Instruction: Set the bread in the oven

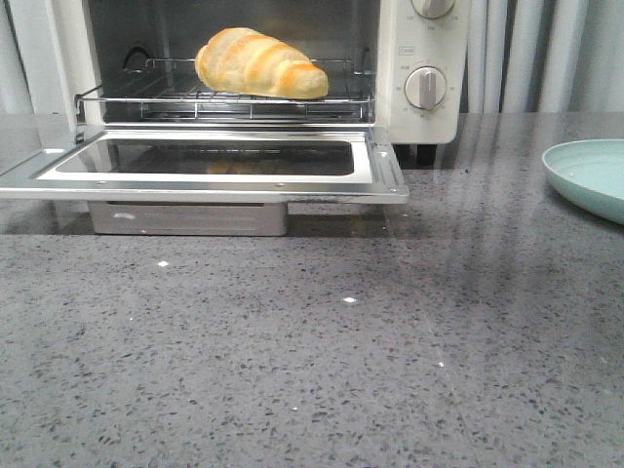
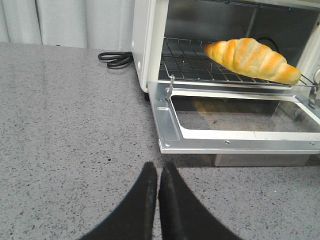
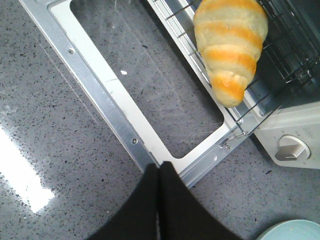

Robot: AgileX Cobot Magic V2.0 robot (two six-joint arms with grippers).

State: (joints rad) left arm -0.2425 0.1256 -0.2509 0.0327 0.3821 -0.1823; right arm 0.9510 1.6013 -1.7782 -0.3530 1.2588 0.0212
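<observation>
The golden-brown, ridged bread (image 1: 259,63) is being left resting on the wire rack inside the cream-white oven (image 1: 421,73), both black grippers (image 2: 158,176) (image 3: 159,176) closed and seemingly empty, so closing the dropped door is probably being called for next.

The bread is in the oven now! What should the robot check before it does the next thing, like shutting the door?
1. Bread lies on the wire rack inside the oven: ok.
2. Bread clear of the door's path: cannot tell; one end sits near the rack's front edge.
3. Door is down flat and open, nothing on it: ok.
4. Left end effector shut and empty: ok.
5. Right end effector shut and empty, above the door's edge: ok.
6. Plate off to the side, out of the way: ok.
</observation>
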